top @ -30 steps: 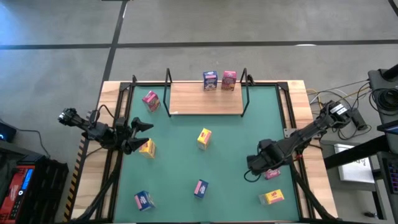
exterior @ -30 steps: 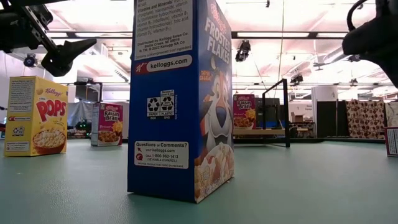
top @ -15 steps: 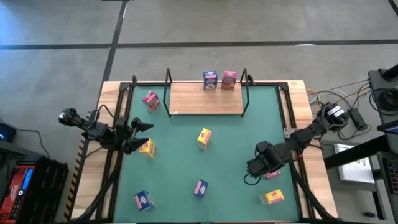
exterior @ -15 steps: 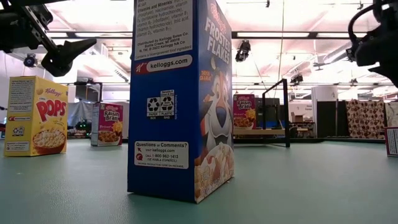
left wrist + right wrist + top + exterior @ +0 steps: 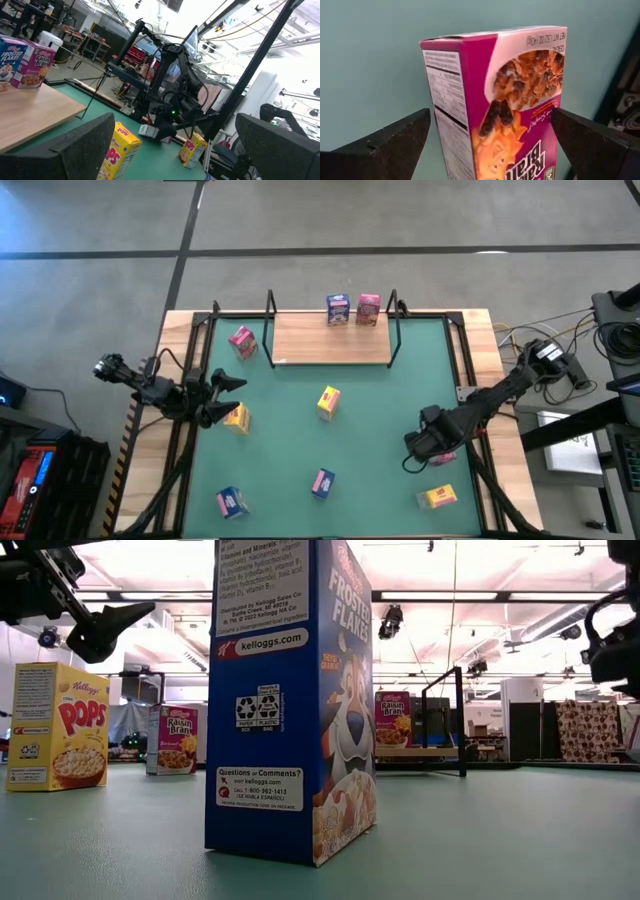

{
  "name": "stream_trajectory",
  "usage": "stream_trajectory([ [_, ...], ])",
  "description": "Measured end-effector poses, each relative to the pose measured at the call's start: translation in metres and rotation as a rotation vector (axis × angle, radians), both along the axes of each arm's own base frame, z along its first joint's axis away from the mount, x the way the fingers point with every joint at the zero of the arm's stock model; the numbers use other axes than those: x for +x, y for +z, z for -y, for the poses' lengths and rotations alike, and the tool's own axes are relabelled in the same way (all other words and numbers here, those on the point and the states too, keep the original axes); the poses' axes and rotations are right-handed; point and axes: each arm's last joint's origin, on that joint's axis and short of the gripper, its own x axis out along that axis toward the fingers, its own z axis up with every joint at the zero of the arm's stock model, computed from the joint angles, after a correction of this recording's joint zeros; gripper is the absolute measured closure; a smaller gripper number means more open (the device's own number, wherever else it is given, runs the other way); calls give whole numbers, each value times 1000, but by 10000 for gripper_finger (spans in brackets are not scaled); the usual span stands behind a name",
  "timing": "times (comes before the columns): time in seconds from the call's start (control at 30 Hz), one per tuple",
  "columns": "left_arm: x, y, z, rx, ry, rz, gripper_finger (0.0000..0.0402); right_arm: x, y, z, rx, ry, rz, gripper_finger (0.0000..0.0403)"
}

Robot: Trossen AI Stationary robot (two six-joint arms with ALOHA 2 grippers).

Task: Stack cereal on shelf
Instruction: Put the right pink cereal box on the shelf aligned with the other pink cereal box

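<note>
An overhead camera is looking down on a green mat (image 5: 380, 430) framed by a black metal rail, with a light-wood shelf (image 5: 330, 340) lying along the far edge. Two cereal boxes are standing at the far rim of the shelf: a blue one (image 5: 338, 309) and, just beside it on the right, a pink one (image 5: 368, 309).

The right gripper (image 5: 424, 452) is hovering low over the near right part of the mat, directly above a pink Raisin Bran box (image 5: 495, 100). Its wrist camera is showing the two dark fingers (image 5: 385, 145) spread wide on either side of that box, apart from it and gripping nothing.

The left gripper (image 5: 222, 399) is waiting at the left side of the mat, its fingers (image 5: 75, 150) also held wide open and empty, with a yellow Corn Pops box (image 5: 237, 417) standing just beside it.

Other boxes are standing scattered over the mat: a second pink box (image 5: 243, 341) at the far left near the shelf, a yellow box (image 5: 328, 402) in the middle, a blue Frosted Flakes box (image 5: 322, 482) at the near centre, another blue box (image 5: 232, 501) at the near left, and a yellow box (image 5: 436, 497) at the near right.
</note>
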Motion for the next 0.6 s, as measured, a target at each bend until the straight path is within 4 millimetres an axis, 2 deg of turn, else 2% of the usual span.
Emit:
stream_trajectory([
  [0.17, 0, 0, 0, 0, 0, -1, 3, 3, 1, -1, 5, 1, 46, 3],
  [0.47, 0, 0, 0, 1, 0, -1, 3, 24, 7, -6, -110, 90, 333, 3],
  [0.6, 0, 0, 0, 1, 0, -2, 3, 25, 11, -7, -106, 72, 323, 3],
])
